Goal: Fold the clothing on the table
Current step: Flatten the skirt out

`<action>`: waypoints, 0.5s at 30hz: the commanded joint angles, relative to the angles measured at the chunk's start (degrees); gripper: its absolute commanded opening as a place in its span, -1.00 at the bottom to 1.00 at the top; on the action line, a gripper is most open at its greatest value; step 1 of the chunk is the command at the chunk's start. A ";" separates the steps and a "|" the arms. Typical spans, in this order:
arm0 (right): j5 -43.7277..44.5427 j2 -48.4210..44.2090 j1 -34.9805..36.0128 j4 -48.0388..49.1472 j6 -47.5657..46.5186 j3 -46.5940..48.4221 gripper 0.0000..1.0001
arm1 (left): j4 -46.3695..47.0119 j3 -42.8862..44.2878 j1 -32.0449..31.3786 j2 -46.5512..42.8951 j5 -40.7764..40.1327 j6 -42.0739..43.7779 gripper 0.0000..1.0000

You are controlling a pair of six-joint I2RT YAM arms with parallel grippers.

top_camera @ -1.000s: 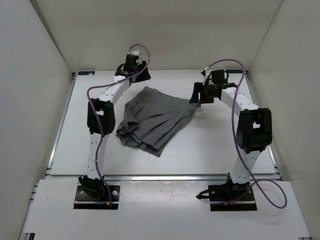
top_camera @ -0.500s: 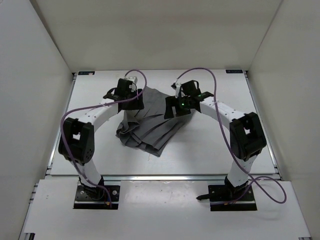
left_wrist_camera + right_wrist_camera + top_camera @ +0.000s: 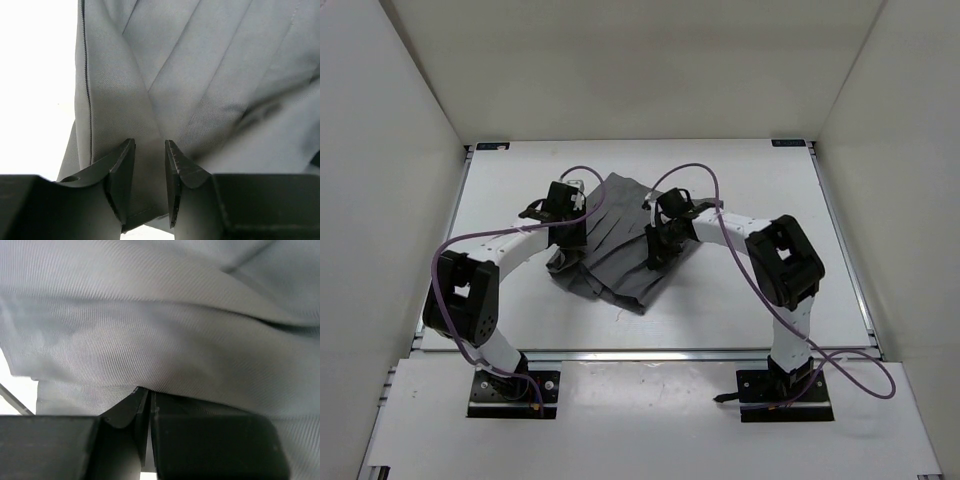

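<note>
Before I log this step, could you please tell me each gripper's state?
Left gripper: jaws apart, astride a fold of the skirt.
Right gripper: shut against the skirt; pinch cannot be told.

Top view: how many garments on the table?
1: a medium-grey pleated soft-fabric skirt, in the middle of the flat white tabletop. Anything beneath it would be hidden.

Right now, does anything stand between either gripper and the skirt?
Nothing visible does. The left gripper is right at the skirt, jaws apart over a pleat; the right gripper, shut, lies directly against the fabric.
</note>
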 commanded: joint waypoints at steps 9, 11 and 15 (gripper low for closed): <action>10.42 -23.37 -12.88 -9.23 -2.36 -20.81 -0.99 | 1.95 -1.17 -1.65 -1.92 1.68 0.14 -0.18; 9.71 -27.08 -17.02 -10.64 -2.62 -22.50 -0.86 | 1.60 -1.52 -1.74 -1.65 2.65 0.06 -0.20; 7.61 -34.02 -20.99 -10.82 -2.10 -21.02 -0.39 | 1.43 -1.26 -3.40 -0.69 2.91 -0.20 -0.39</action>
